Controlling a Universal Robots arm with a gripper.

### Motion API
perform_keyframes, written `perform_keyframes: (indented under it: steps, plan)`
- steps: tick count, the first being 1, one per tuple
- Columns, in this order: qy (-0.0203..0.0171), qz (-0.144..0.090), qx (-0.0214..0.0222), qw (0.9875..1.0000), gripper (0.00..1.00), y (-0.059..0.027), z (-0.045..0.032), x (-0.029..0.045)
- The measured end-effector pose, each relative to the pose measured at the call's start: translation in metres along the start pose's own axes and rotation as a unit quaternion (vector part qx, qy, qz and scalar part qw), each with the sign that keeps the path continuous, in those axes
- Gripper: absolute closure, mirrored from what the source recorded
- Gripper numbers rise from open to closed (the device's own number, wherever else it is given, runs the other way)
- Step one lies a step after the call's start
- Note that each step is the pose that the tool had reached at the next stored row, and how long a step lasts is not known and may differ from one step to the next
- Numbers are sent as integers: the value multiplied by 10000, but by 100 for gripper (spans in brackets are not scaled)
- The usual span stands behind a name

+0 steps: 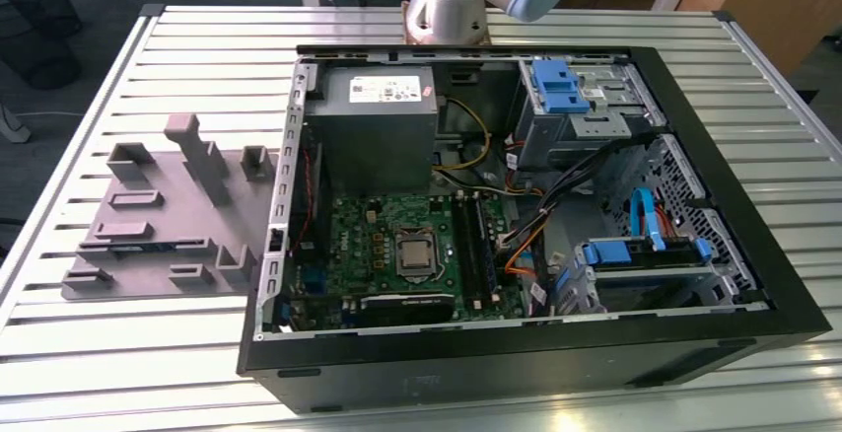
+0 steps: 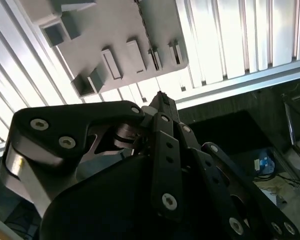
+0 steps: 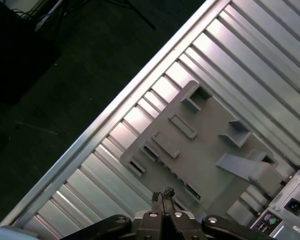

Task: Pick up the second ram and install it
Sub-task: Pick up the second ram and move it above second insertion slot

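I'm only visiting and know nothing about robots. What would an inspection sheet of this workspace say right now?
Surface: slatted metal table carrying a grey holder tray and an open computer case.
Job's things: a thin blue-green stick, probably the second ram, lies in a slot of the grey holder tray, not in the tool.
Clutter: nothing seen.
Grippers: tool shut with nothing between its fingers, hanging over the table near the grey holder tray.
Cables: wires run inside the case beside the green motherboard.
Surroundings: dark floor beside the table; the arm's base stands beyond the case in the exterior view.
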State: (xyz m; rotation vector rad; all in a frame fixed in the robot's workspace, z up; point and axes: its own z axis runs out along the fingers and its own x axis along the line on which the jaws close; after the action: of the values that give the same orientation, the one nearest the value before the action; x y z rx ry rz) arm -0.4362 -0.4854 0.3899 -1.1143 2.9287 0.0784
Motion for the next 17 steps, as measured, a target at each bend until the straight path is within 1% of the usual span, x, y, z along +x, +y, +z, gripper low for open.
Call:
perform_keyframes:
  steps: [3, 6, 8, 12, 14, 17]
  plan:
    - [10, -216, -5, 9998, 89, 2, 0, 2]
    - [19, -426, -11, 9991, 89, 3, 1, 4]
    - [25, -590, -14, 9983, 89, 4, 4, 4]
    - [39, -873, -21, 9962, 89, 4, 3, 5]
    - [43, -965, -23, 9953, 89, 4, 3, 5]
    - [47, -1059, -26, 9944, 89, 4, 4, 5]
